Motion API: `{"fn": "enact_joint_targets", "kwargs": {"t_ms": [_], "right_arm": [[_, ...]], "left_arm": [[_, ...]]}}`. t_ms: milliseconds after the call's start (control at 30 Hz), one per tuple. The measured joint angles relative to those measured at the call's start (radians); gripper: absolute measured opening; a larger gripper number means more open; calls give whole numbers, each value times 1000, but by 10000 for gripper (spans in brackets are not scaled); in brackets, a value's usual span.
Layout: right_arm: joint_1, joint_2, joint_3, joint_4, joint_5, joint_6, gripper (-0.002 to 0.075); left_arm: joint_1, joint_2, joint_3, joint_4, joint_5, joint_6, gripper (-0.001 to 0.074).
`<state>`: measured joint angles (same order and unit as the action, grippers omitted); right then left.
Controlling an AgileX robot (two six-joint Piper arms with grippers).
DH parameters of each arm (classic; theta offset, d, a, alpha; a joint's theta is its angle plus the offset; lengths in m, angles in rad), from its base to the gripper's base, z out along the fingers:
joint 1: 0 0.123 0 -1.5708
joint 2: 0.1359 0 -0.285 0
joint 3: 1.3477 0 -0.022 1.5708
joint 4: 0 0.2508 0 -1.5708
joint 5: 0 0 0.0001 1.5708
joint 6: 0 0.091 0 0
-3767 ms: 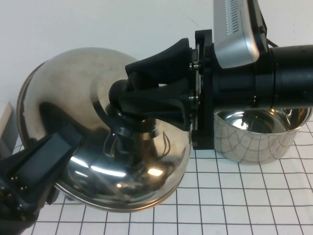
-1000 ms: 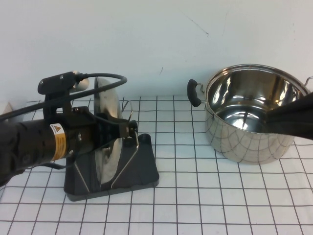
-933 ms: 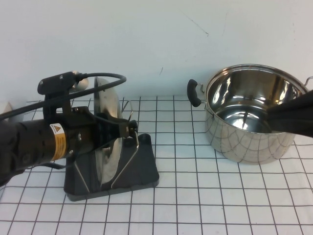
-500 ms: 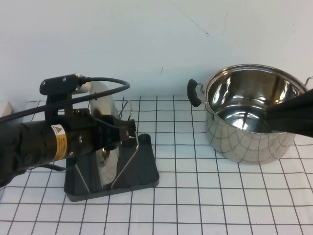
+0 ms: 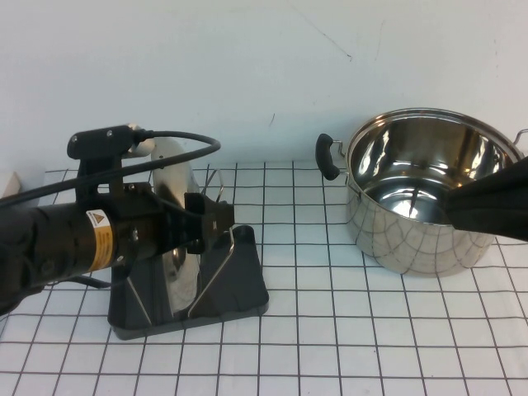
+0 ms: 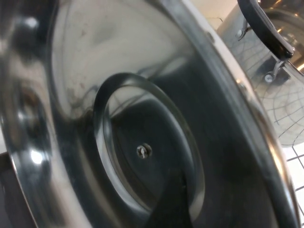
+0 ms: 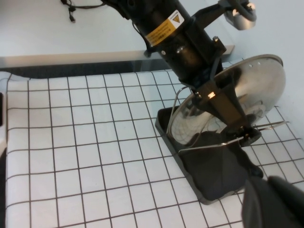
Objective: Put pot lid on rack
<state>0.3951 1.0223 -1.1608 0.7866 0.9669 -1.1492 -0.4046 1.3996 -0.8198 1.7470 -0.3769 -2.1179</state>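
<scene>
The pot lid (image 5: 176, 173) stands on edge in the rack (image 5: 241, 290), between its wire loops (image 5: 216, 266). My left gripper (image 5: 210, 223) reaches in from the left at the lid's middle, and its jaws look parted beside it. In the left wrist view the lid's shiny face (image 6: 118, 95) fills the picture. In the right wrist view the lid (image 7: 259, 78) leans in the rack (image 7: 213, 178) with my left gripper (image 7: 237, 124) across it. My right gripper (image 5: 464, 205) hovers empty in front of the pot and tapers to one closed tip; it also shows in the right wrist view (image 7: 273, 202). The knob is hidden.
The deep steel pot (image 5: 417, 243) with a black side handle (image 5: 327, 155) stands at the back right, and also shows in the left wrist view (image 6: 280, 95). A pale object (image 5: 10, 183) sits at the far left edge. Checked table cloth lies in front of the rack.
The lid went from being carried close under the camera to standing in the rack. In the last half second my left gripper's jaws have widened at the lid. The right gripper has moved off to the right since the lid was carried.
</scene>
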Motion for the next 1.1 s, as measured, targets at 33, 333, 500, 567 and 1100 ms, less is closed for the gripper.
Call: {"fn": "enact_joint_targets", "kwargs": {"t_ms": [33,333,500,567,1100], "right_arm": [[0,0,0,2,2,0,-1],[0,0,0,11,2,8,-1],[0,0,0,15,0,8,-1],[0,0,0,16,-2,8,-1],[0,0,0,8,-21,6,-1]], "left_arm": [[0,0,0,0,0,0,579],[90,-4,0,0,-90,-45,579],[129,-16,0,2,-123,-58,579],[144,-17,0,2,-133,-62,579],[270,-185,2,8,-180,11,366]]}}
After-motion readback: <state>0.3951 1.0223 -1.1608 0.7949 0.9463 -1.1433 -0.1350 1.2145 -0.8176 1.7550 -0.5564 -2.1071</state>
